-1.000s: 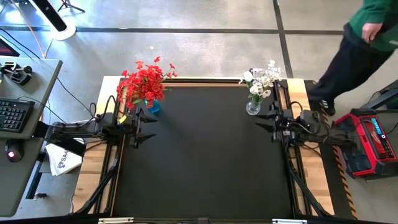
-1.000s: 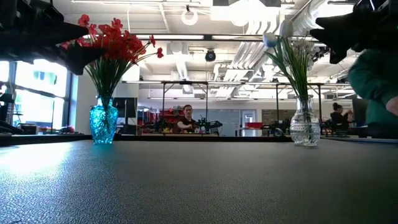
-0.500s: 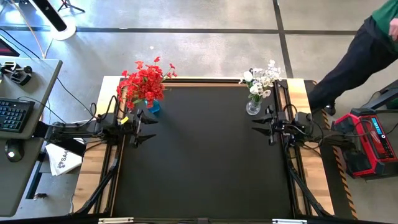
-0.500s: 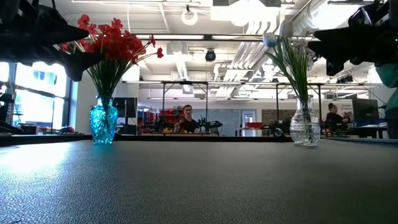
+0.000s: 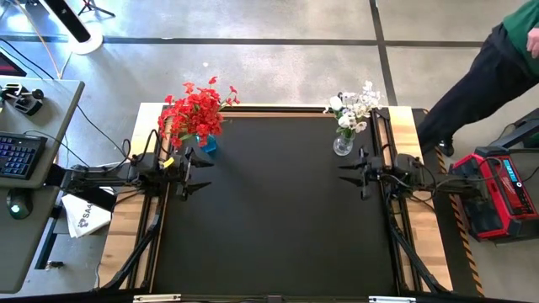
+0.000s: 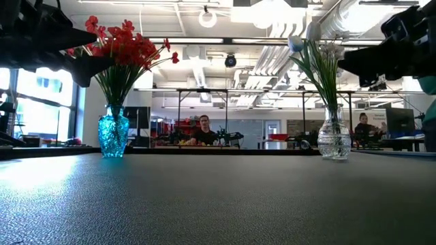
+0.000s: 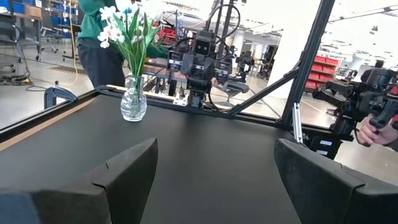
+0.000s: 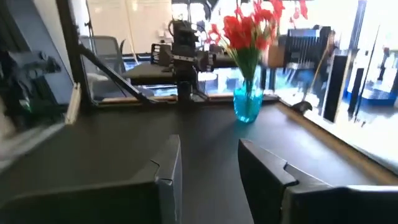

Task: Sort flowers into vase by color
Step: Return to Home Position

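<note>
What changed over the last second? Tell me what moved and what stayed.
The right gripper, open, edged slightly away from the clear vase, farther in over the table. The person beside the table stepped farther away. Nothing was gripped or released. The left gripper, the blue vase of red flowers and the white flowers stayed put.

Straight down from overhead on the whole table [image 5: 278, 219]; level from tabletop height toward the same far blue vase [image 6: 113, 135] and clear vase [image 6: 334, 139]; from each wrist, across to the opposite one.
</note>
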### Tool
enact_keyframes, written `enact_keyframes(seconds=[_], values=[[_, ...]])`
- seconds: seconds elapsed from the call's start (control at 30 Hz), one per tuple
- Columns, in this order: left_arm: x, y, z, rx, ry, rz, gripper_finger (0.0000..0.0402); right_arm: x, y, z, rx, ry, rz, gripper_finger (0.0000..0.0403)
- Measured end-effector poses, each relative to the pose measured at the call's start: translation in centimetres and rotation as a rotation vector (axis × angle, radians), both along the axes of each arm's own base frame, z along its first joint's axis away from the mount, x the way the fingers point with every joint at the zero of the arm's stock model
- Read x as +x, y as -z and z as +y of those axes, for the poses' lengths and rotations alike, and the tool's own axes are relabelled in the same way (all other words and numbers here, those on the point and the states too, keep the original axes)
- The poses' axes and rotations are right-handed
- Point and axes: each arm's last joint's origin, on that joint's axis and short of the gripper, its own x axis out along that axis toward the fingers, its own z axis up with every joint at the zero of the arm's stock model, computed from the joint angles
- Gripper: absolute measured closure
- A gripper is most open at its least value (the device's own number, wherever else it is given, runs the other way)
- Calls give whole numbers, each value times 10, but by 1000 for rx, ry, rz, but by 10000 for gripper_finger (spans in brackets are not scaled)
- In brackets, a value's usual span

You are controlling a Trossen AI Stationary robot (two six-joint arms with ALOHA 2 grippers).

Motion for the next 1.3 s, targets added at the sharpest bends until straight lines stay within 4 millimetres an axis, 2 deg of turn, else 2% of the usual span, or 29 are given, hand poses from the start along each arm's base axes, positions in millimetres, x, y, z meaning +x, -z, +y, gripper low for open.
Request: enact_keyframes(seconds=[0.2, 0.47, 0.63, 0.77, 1.0, 1.3], values=[[0, 0, 0, 0, 0, 0, 92, 2, 3, 0, 278, 2, 21, 298], [0, -1, 0, -3, 0, -5, 92, 5, 7, 0, 185, 4, 73, 298], [0, -1, 0, -56, 0, -8, 92, 5, 7, 0, 185, 4, 74, 298], [0, -1, 2, -1, -76, -6, 92, 5, 7, 0, 188, 4, 74, 298], [0, -1, 4, 13, -136, -5, 92, 5, 7, 0, 461, 12, 59, 298], [0, -1, 4, -21, -136, -8, 92, 5, 7, 0, 460, 17, 57, 298]])
